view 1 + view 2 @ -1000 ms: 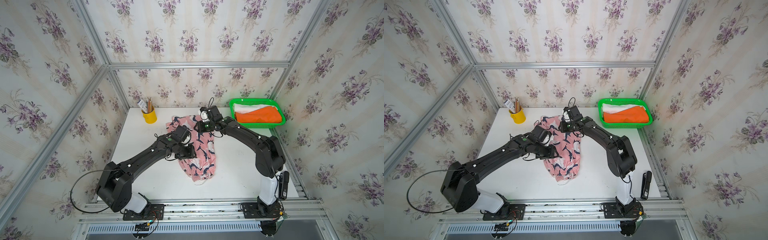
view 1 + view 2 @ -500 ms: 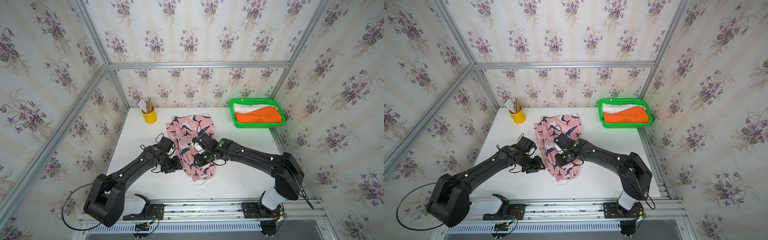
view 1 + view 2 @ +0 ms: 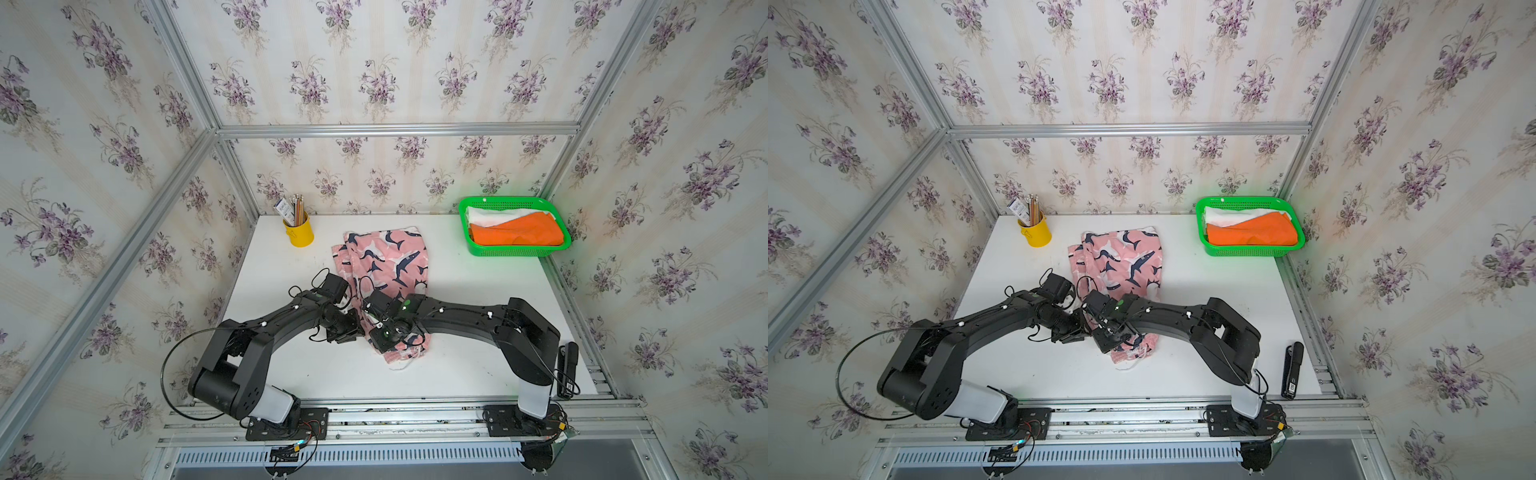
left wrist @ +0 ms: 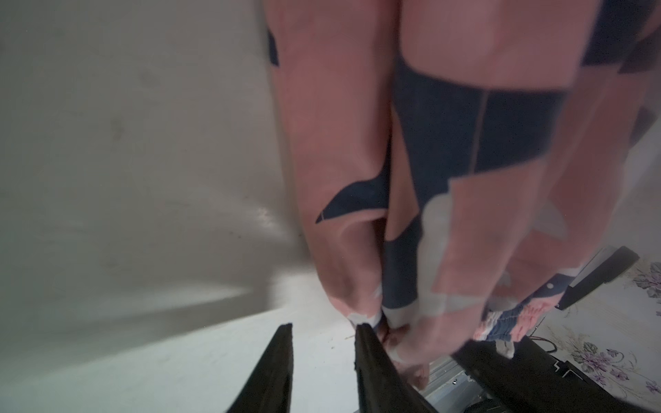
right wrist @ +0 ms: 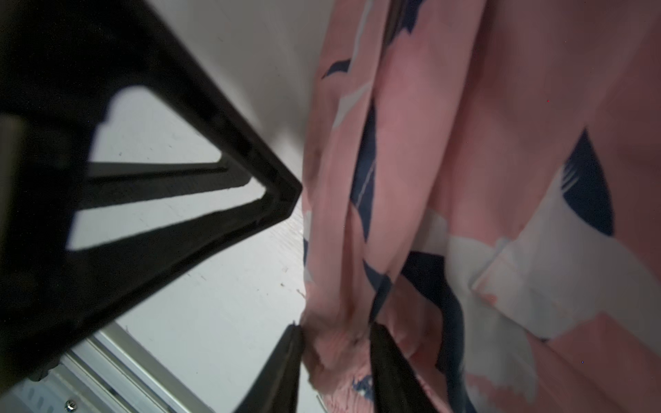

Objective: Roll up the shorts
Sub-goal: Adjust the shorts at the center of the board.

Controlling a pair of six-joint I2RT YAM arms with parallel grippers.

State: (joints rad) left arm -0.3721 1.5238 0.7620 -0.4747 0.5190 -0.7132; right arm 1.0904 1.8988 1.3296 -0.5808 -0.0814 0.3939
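Note:
The pink whale-print shorts [image 3: 386,257] [image 3: 1121,257] lie stretched front to back on the white table [image 3: 478,299]. Both grippers sit at their near end. My right gripper [image 5: 335,327] [image 3: 384,336] is open around a bunched fold of pink cloth beside the ribbed waistband. My left gripper [image 4: 323,327] [image 3: 347,330] stands open just left of the shorts' edge. One of its fingertips [image 4: 363,330] touches the cloth, and only bare table shows between the jaws. Orange shorts [image 3: 519,235] and white shorts [image 3: 486,216] lie in the green basket [image 3: 515,251].
A yellow cup [image 3: 298,235] of pencils stands at the back left. A black stapler [image 3: 567,370] lies at the table's front right edge. Aluminium frame rails run along the front, and papered walls close in the sides and back.
The right gripper came from the far part of the shorts to their near end, the left from about their middle. The right gripper is still open around the cloth there, and the left jaws narrowed.

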